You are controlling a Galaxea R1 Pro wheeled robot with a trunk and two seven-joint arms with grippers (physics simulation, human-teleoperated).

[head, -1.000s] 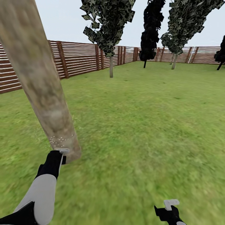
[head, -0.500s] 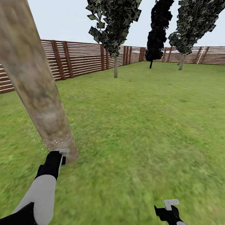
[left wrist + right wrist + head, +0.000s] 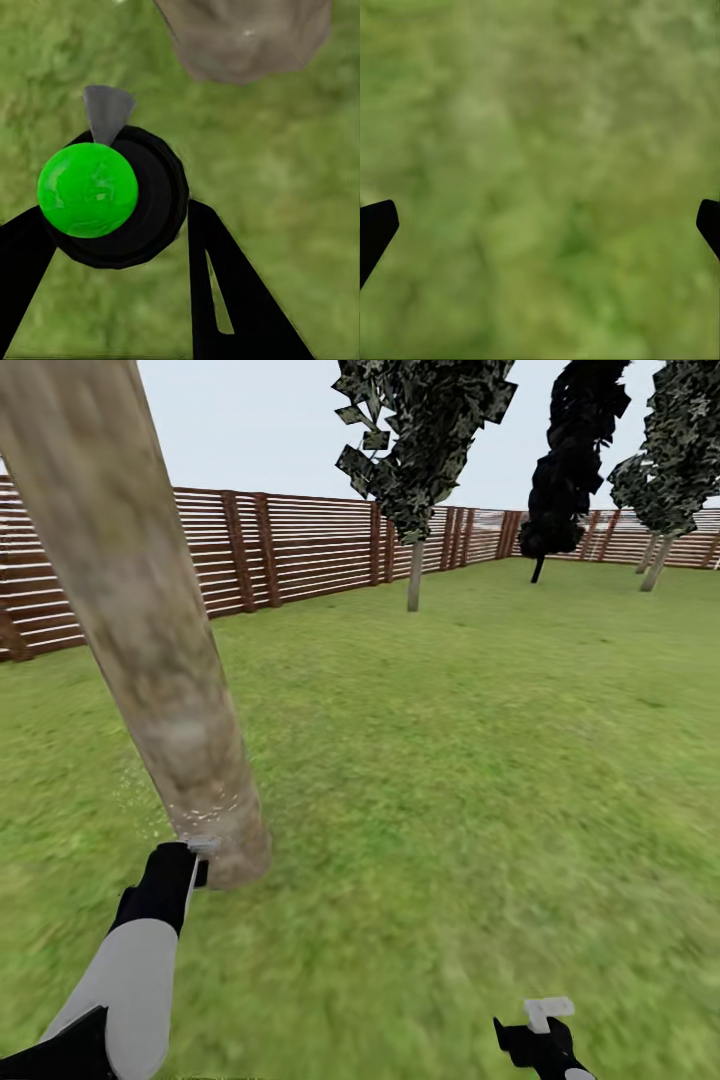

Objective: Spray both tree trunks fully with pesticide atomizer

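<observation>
One thick tree trunk point(image 3: 150, 640) rises beside the left gripper point(image 3: 120, 247), whose fingers clasp one green-topped atomizer point(image 3: 88, 190); the right gripper point(image 3: 540, 217) hangs wide apart, empty, over grass point(image 3: 480, 760). White spray specks now spread further left of the trunk's base, and the view has swung leftward.

Left end effector point(image 3: 112, 247) clamped around a load, right end effector point(image 3: 540, 225) spread wide, empty
</observation>
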